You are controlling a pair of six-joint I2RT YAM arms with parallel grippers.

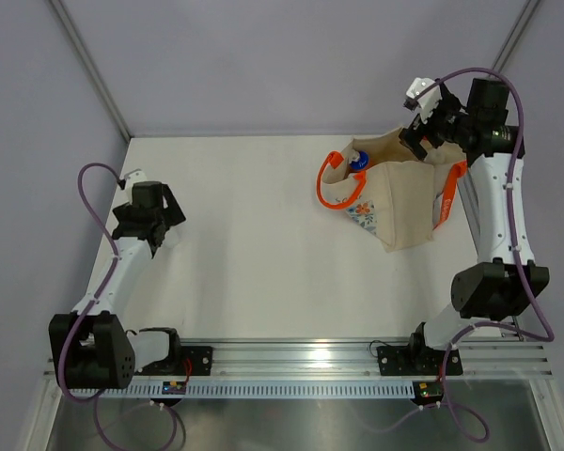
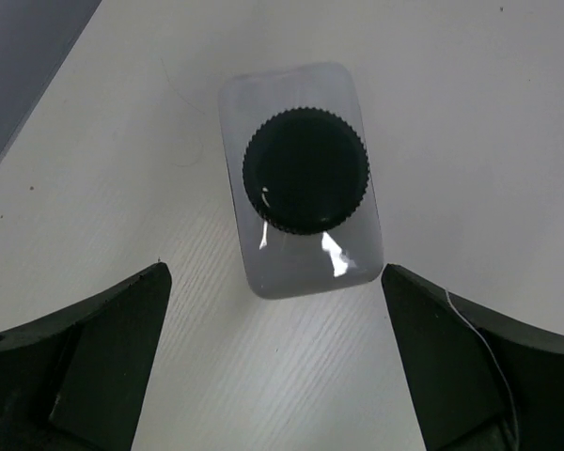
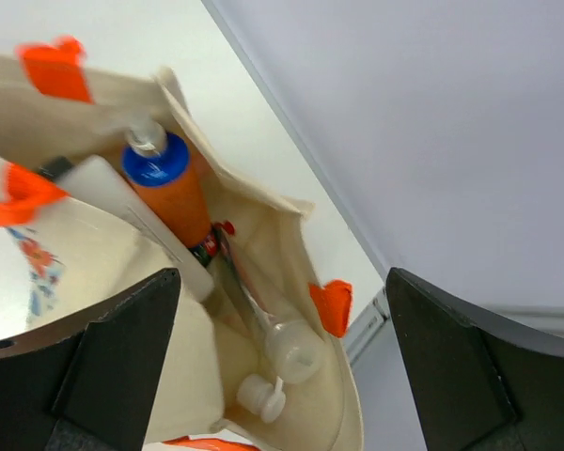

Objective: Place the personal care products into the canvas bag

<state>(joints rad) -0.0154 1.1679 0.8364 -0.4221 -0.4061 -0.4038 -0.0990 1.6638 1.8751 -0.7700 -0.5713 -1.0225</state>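
White flat bottle (image 2: 302,271) upright, cap (image 2: 305,169) up

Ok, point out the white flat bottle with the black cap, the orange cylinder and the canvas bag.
white flat bottle (image 2: 305,169): left wrist view, on its black cap.
orange cylinder (image 3: 180,205): right wrist view, on its orange body.
canvas bag (image 1: 409,207): top external view, on its beige side wall.

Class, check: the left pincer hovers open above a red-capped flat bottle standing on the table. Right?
The cap is black, not red, per the left wrist view; the left pincer hovers open above that flat bottle standing on the table.
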